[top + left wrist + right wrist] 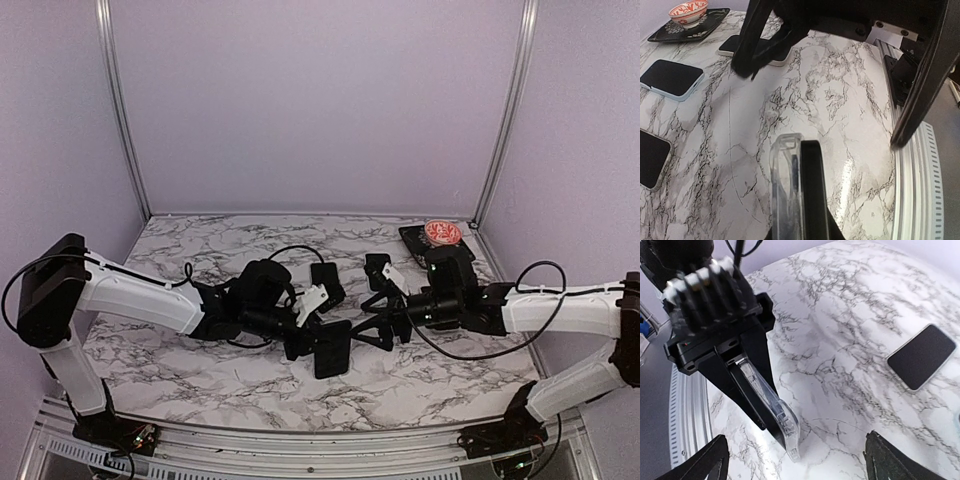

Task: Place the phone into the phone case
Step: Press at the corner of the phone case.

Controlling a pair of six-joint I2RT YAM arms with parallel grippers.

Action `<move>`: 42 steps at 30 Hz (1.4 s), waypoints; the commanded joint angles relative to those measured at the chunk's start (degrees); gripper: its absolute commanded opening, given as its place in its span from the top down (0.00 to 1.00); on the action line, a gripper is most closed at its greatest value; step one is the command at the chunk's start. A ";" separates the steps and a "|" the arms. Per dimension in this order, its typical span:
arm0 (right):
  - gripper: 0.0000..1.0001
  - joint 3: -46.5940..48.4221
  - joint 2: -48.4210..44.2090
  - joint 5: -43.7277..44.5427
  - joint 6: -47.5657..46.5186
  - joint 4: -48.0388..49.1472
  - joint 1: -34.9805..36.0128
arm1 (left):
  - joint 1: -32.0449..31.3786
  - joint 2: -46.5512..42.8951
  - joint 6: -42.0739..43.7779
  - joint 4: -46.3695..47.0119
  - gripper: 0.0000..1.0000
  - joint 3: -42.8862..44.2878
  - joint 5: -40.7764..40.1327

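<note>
The left end effector (316, 343) is clamped shut on the clear phone case (785, 185), just in front of the wide-open, empty right end effector (372, 320). The left wrist view shows three phones (671, 77) flat on the table (840, 100) beyond it. The right wrist view shows one phone (922, 356).

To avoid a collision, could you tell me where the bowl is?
In the top view, the bowl sits on a dark tray at the far right corner of the table.

Marble table (180, 365), phones (671, 78), black tray (715, 21).
</note>
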 commanded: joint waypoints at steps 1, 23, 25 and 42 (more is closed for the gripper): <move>0.13 2.36 7.60 -17.74 -7.47 3.16 -3.81 | -0.29 3.21 7.67 -14.97 1.00 2.18 -6.81; 0.38 -4.02 11.04 -20.70 -18.05 21.99 -3.29 | -2.00 2.53 8.08 -10.43 0.81 0.36 -10.84; 0.38 -3.63 11.53 -20.65 -18.71 21.86 -2.57 | -2.14 3.01 8.13 -10.31 0.81 0.47 -11.10; 1.00 -0.98 13.31 -21.06 -23.69 16.08 -0.37 | -2.80 3.16 8.34 -10.89 0.82 1.81 -12.44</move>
